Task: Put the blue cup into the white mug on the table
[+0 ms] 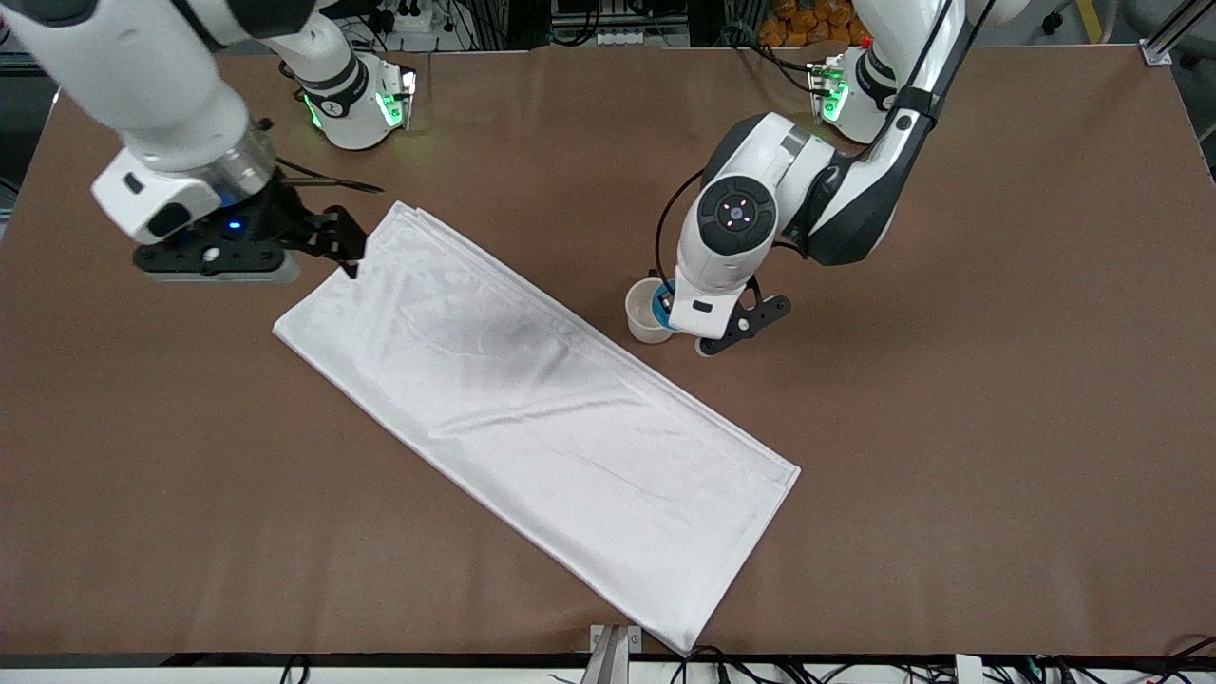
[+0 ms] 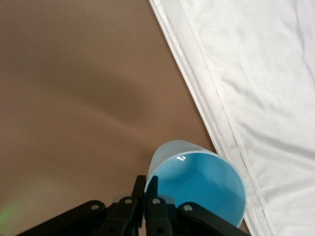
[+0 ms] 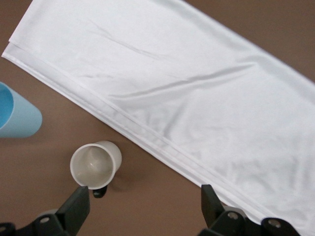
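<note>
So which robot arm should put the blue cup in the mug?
The left one, probably. Its left gripper is pinching the blue cup beside the white mug. The right gripper hangs open by the white cloth.

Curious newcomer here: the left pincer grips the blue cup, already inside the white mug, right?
Not inside: the right wrist view shows the white mug empty, the blue cup apart beside it. The left pincer does grip it.

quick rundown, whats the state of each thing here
left gripper: shut on rim of blue cup
blue cup: beside white mug, not in it
white mug: upright, empty
white cloth: folded, lying flat
right gripper: open, over white cloth's corner
</note>
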